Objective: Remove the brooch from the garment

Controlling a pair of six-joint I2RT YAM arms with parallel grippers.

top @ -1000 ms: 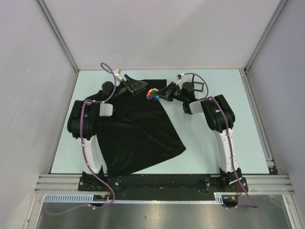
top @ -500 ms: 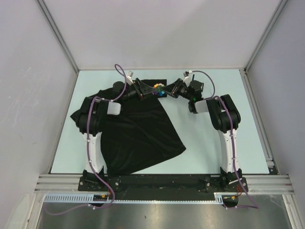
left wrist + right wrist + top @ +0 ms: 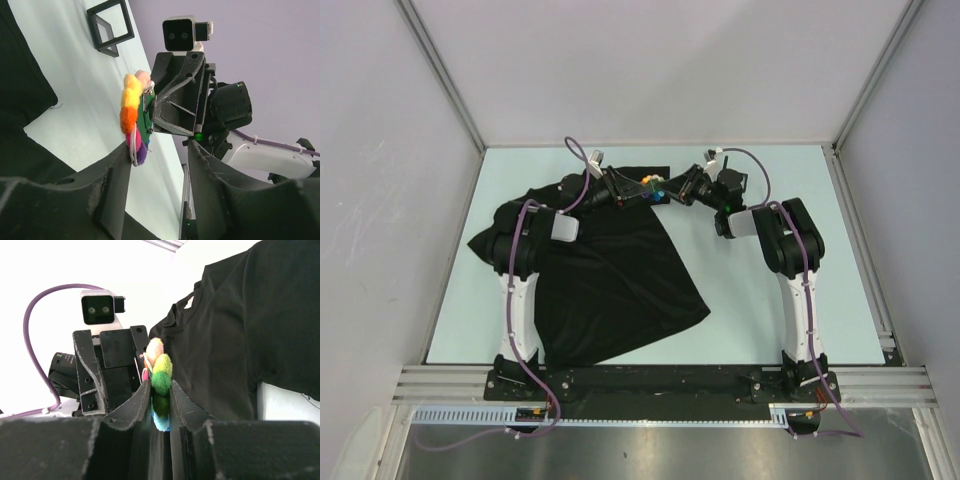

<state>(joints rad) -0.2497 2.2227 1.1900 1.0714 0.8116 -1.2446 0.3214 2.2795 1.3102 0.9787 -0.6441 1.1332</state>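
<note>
my right pincer (image 3: 160,385) clamps the brooch (image 3: 161,375); left pincer (image 3: 159,150) gapes facing it, garment (image 3: 235,315) beside, black frame (image 3: 115,42) beyond.

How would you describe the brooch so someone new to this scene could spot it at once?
Start at the black T-shirt spread on the pale table and go to its far edge. There the right claw pinches the brooch: a tiny cluster of fuzzy balls in yellow, orange, green and blue, the only colourful thing among black parts.
</note>
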